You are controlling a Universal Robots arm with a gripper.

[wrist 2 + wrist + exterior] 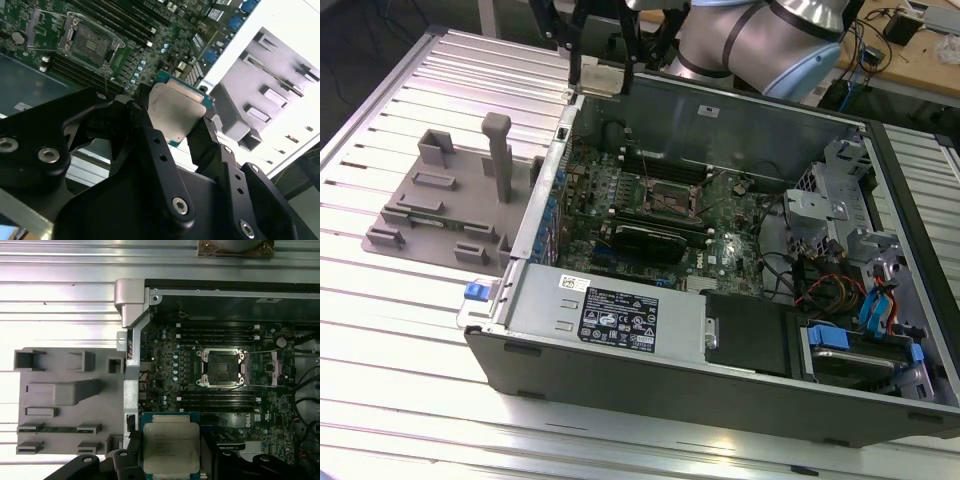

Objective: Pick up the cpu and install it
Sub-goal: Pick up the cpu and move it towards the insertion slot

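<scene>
Second wrist view: cpu clamped between black jaws.

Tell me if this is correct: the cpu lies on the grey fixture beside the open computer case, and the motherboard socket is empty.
Not quite. The cpu does not lie on the grey fixture; the gripper holds it, as the first wrist view shows. The fixture does stand beside the open computer case, and the motherboard socket is empty.
</scene>
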